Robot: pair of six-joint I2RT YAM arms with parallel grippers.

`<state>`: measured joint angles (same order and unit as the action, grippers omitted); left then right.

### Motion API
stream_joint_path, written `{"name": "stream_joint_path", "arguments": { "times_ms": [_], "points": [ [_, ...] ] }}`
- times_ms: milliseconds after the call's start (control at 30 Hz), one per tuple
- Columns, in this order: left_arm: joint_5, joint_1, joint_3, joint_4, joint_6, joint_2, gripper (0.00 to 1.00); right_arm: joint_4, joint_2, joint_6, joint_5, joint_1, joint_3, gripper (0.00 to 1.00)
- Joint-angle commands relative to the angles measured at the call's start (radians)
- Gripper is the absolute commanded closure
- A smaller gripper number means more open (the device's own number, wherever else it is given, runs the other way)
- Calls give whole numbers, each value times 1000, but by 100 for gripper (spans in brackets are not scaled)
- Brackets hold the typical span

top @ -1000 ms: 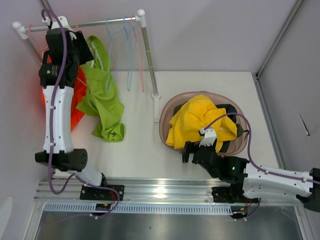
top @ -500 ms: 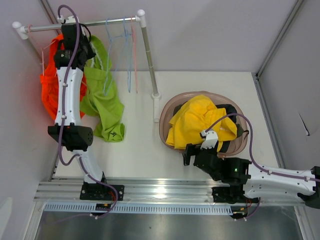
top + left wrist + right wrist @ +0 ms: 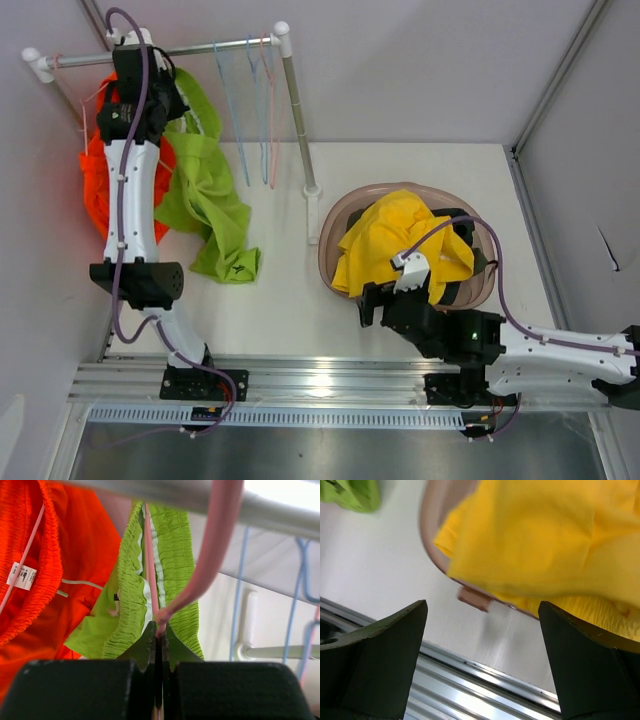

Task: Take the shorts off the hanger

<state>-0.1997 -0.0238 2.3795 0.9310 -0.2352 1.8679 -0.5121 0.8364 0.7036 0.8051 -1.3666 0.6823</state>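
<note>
The lime green shorts [image 3: 172,555] [image 3: 205,195] hang from a pink hanger [image 3: 212,555] on the rail [image 3: 200,45]. My left gripper [image 3: 160,628] [image 3: 135,80] is shut on that hanger's wire just below the rail, with the green waistband on either side of it. The orange shorts [image 3: 75,560] [image 3: 95,195], with a white tag, hang to the left. The yellow shorts [image 3: 395,245] [image 3: 545,535] lie on darker shorts in the basket [image 3: 330,235]. My right gripper [image 3: 482,605] [image 3: 370,300] stands open near the basket's front rim, holding nothing.
Empty blue and pink hangers [image 3: 255,100] hang further right on the rail. The rack's white upright post [image 3: 297,110] stands between the rack and the basket. Grey walls close in on the left and right. A metal rail [image 3: 320,380] runs along the near edge.
My left arm moved down a little and its gripper closed on the pink hanger. The green shorts swung slightly to the right. My right arm rose a little.
</note>
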Motion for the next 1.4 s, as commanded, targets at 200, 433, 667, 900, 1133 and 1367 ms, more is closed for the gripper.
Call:
{"name": "stream_joint_path", "arguments": {
  "times_ms": [200, 433, 667, 900, 1133, 1367],
  "points": [
    [31, 13, -103, -52, -19, -361, 100, 234, 153, -367, 74, -158, 402, 1],
    [65, 53, -262, -17, -52, -509, 100, 417, 473, -513, 26, -232, 657, 1],
    [85, 59, -514, -75, -76, -665, 100, 445, 836, -559, -47, -227, 1035, 1],
    [115, 59, -546, -51, -73, -723, 100, 337, 1104, -562, -61, -223, 1413, 1],
    [146, 59, -502, -4, -70, -751, 100, 317, 1199, -480, -49, -183, 1400, 1],
    [155, 59, -468, -8, -90, -760, 100, 377, 1166, -343, -38, -173, 1116, 80]
  ]
}}
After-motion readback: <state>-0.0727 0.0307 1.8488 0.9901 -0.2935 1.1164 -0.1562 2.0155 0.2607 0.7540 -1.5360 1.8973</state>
